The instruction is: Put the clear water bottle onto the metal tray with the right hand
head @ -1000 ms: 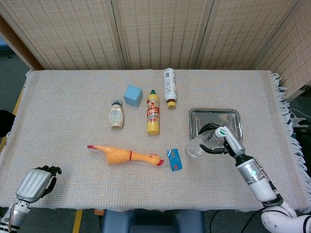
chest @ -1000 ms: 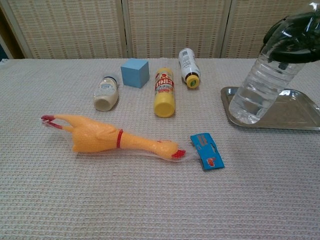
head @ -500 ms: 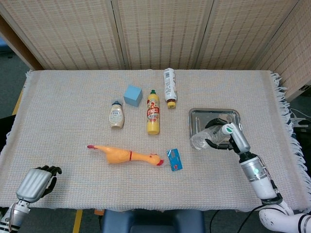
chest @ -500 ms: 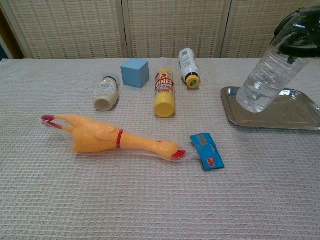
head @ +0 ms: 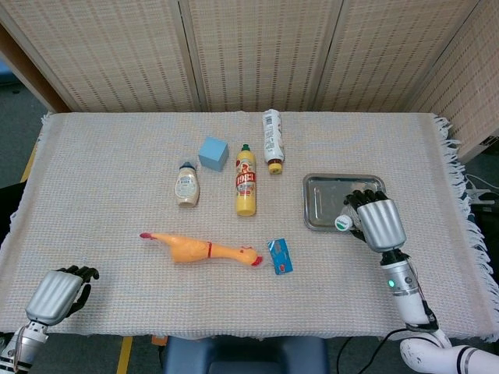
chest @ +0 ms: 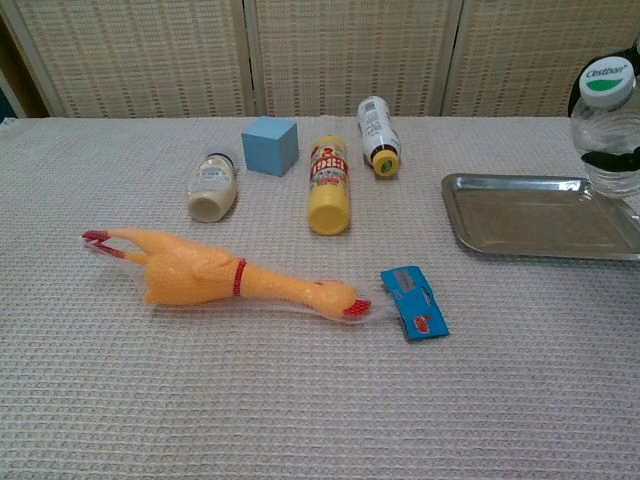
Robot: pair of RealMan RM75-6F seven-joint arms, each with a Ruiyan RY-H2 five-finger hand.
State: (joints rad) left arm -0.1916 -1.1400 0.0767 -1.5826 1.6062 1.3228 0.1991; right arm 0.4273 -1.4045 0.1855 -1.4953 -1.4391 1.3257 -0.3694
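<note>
clear water bottle (chest: pixel 607 125) | cap reads "Cestbon", perhaps | right hand (head: pixel 376 219) grips

We see the clear plastic water bottle (chest: pixel 606 125) w/ a white and green cap, held tilted in the air at the right edge of the chest view. The shiny square metal tray (head: pixel 317 204) lies flat on the cloth, just beside it. Bottle's bottom is hidden.

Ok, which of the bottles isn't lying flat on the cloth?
The clear water bottle, green-topped cap uppermost, held by the right hand at the metal tray.
</note>
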